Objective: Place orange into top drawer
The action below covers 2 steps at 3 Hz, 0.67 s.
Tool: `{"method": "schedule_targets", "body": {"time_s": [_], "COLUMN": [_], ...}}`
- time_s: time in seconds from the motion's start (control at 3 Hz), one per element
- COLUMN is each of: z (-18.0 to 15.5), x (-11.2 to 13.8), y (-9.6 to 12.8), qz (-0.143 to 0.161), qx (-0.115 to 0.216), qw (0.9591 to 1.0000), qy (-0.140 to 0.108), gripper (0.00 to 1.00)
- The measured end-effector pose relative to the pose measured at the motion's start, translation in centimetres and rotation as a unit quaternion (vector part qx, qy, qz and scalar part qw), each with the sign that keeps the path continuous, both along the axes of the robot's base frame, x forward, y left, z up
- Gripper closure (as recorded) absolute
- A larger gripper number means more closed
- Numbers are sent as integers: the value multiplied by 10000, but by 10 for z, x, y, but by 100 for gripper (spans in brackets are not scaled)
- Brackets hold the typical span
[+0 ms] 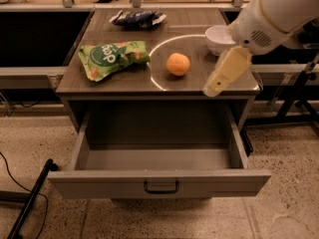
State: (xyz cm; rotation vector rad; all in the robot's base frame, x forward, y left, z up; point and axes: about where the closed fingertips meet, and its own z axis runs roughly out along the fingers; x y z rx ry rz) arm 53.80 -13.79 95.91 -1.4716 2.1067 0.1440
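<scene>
The orange sits on the brown cabinet top, inside a pale ring mark, right of centre. The top drawer is pulled out wide below it; its grey inside shows nothing in it, and a dark handle sits mid-front. My gripper hangs from the white arm coming in from the upper right. It is over the right front part of the cabinet top, a little right of and nearer than the orange, apart from it and holding nothing.
A green snack bag lies left of the orange. A white bowl stands at the right rear, partly behind my arm. A dark packet lies at the back. Black stand legs and a cable cross the floor at the left.
</scene>
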Motion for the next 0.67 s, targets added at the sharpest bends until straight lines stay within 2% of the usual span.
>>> {"method": "schedule_targets", "body": {"time_s": [0.33,0.67], "z": [-2,-2], "x": [14,12], "y": [11,10], "qz": [-102,-79], "qx": [236,199], "qw": [9996,9998], "qy": [-64,-49], "gripper": [0,0]}}
